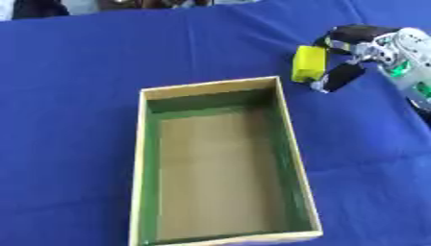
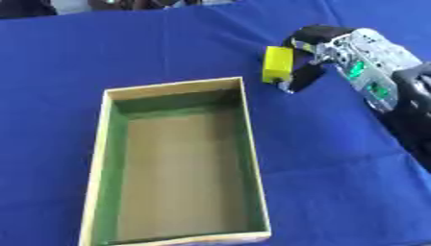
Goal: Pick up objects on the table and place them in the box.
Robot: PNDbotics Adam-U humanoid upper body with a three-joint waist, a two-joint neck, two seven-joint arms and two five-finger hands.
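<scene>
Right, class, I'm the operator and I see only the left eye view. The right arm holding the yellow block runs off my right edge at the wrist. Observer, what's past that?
Observer: In the right eye view the right hand, curled round the yellow block, leads back over a silver wrist to a black forearm.
Operator: Does that forearm touch the box?
Observer: No. It leaves the right edge about level with the middle of the box, apart from it, with blue cloth between them.
</scene>
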